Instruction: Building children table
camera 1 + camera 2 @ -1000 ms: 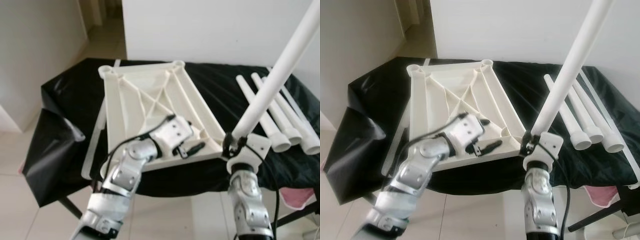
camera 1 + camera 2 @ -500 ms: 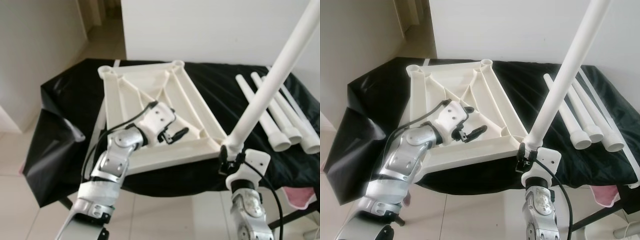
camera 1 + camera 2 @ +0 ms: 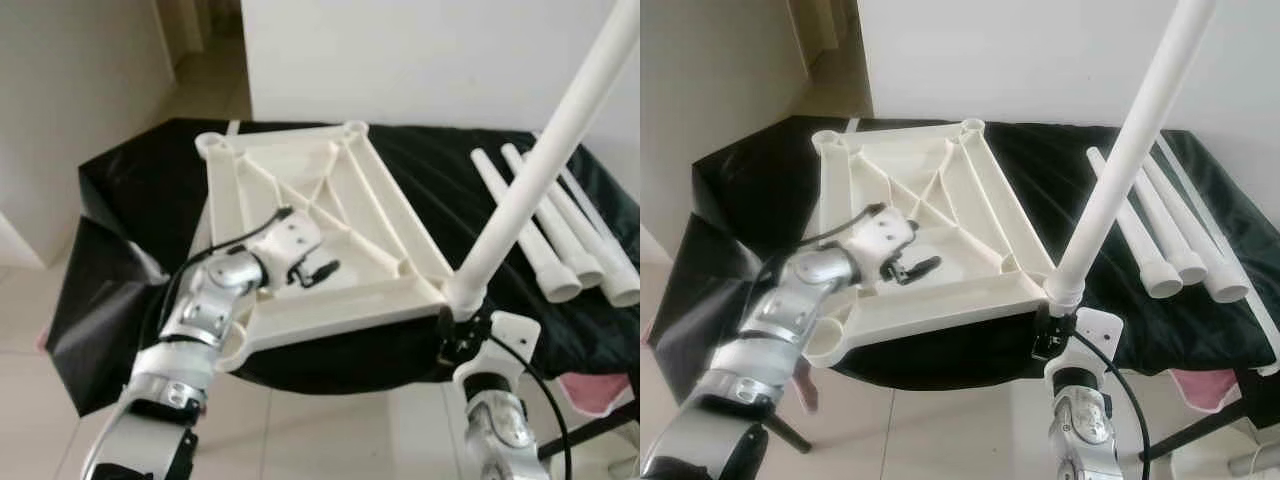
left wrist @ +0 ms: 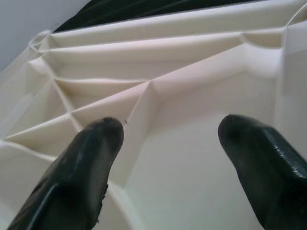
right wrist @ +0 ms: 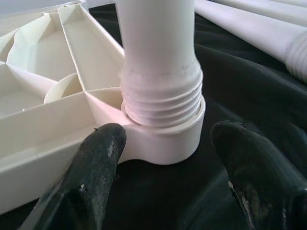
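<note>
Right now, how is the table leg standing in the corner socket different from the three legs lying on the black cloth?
The standing leg rises steeply from the tabletop's near corner socket, its threaded end seated there; the loose legs lie flat, side by side, on the black cloth, threaded ends free. The standing leg has the open right gripper below its base; nothing is at the loose legs. All are white tubes that look alike.
</note>
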